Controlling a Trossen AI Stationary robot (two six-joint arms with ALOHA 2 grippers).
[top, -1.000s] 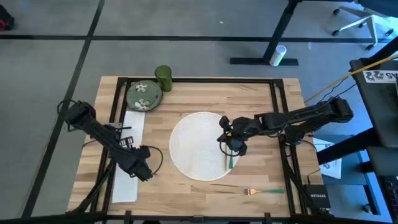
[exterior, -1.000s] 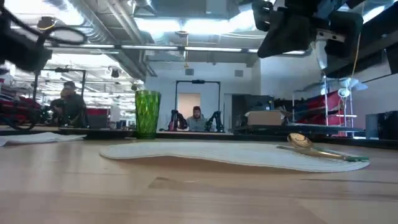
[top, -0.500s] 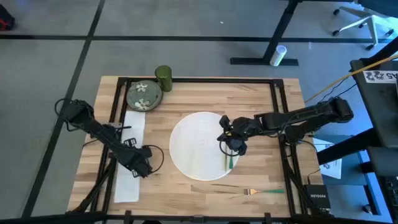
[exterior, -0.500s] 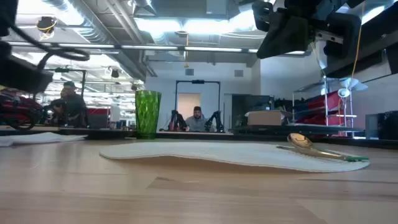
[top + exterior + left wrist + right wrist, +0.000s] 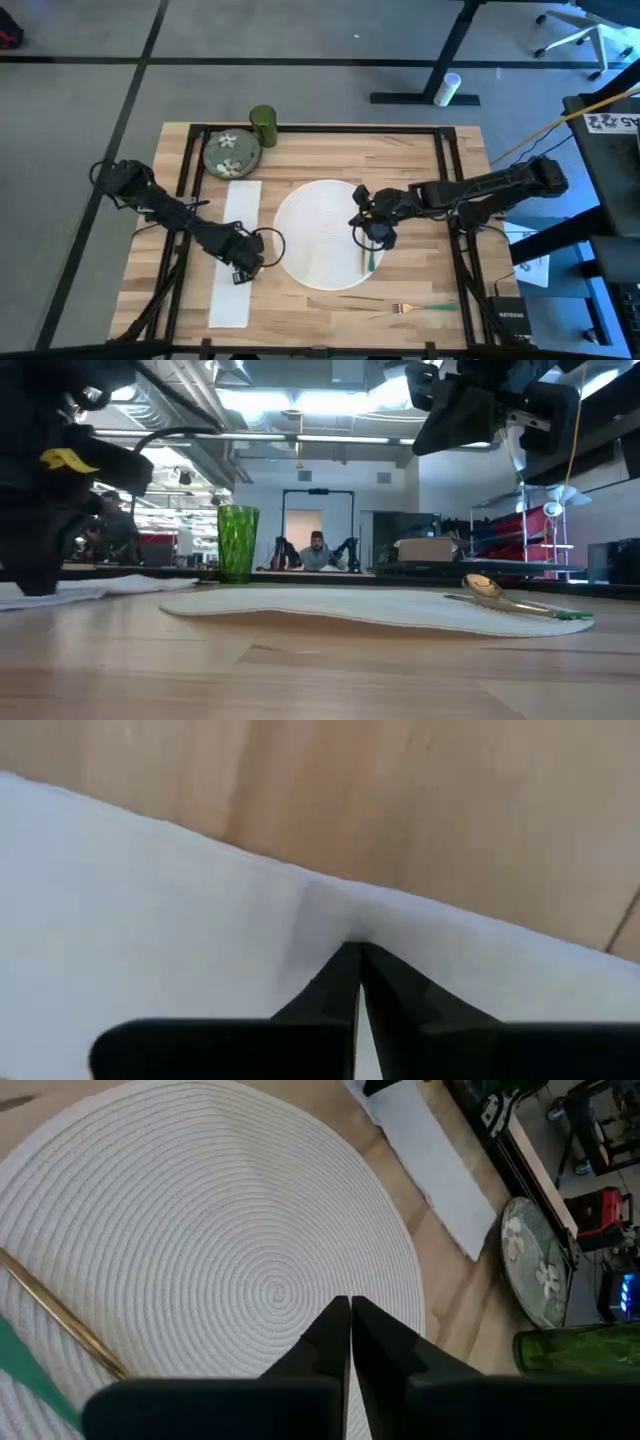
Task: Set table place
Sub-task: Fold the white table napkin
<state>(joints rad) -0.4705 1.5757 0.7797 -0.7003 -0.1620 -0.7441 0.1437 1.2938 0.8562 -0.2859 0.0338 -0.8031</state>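
The left gripper (image 5: 243, 262) is pinching the white napkin (image 5: 235, 250), which is lying on the table (image 5: 420, 160) just left of the round mat (image 5: 322, 233). The right gripper (image 5: 373, 232) is hovering over the mat's right edge, fingers pressed together, above the spoon (image 5: 369, 256).

free: table (image 5: 420, 165) far-right | blocked: plate (image 5: 232, 154), cup (image 5: 263, 125) far-left
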